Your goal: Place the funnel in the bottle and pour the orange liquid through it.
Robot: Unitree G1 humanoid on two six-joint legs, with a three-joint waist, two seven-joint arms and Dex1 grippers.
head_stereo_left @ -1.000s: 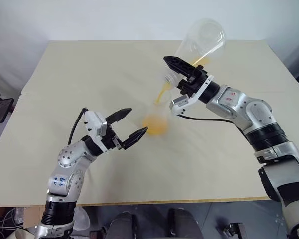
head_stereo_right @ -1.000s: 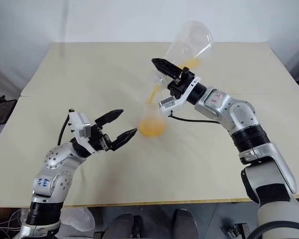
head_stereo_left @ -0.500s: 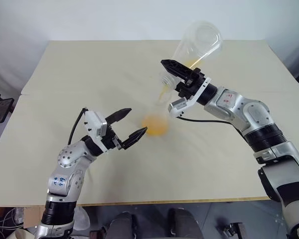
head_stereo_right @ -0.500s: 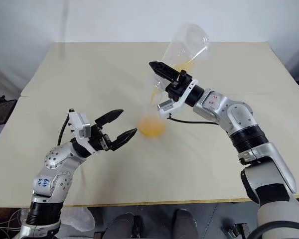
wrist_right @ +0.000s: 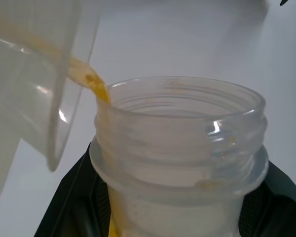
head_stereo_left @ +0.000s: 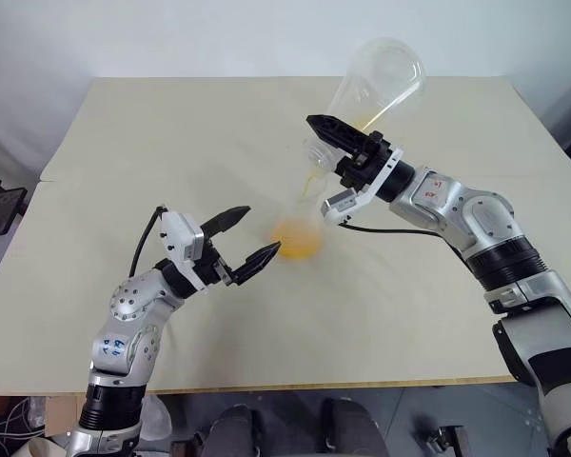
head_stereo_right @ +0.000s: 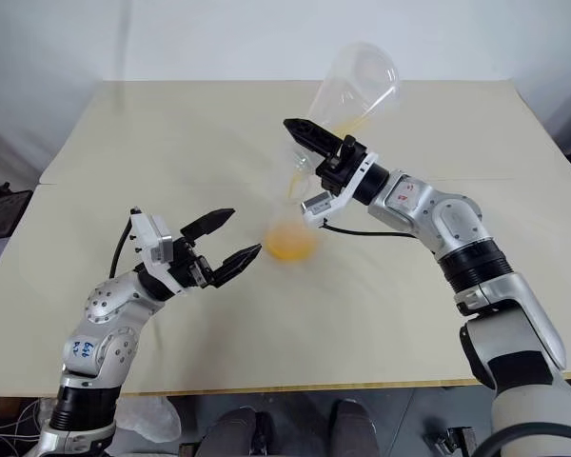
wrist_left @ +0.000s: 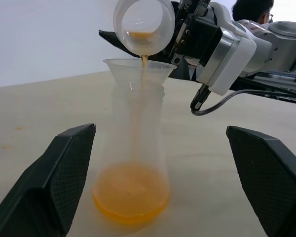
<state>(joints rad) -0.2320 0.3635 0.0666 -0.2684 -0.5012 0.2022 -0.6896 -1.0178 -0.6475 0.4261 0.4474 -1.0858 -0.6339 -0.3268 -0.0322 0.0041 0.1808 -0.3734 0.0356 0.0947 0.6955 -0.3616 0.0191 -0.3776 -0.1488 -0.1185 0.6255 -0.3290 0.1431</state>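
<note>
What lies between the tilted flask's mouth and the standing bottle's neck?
The funnel, seated in the bottle, catching a thin orange liquid stream from the flask; the left wrist view shows it.

bottle [head_stereo_left: 300, 233] mid-table [head_stereo_left: 124, 143] – open left gripper close beside it, tilted flask [head_stereo_left: 366, 90] blocking overhead

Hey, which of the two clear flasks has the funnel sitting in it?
The upright bottle standing on the table, funnel in its neck, orange liquid pooled in its base. The other flask is tilted in the right gripper.
</note>
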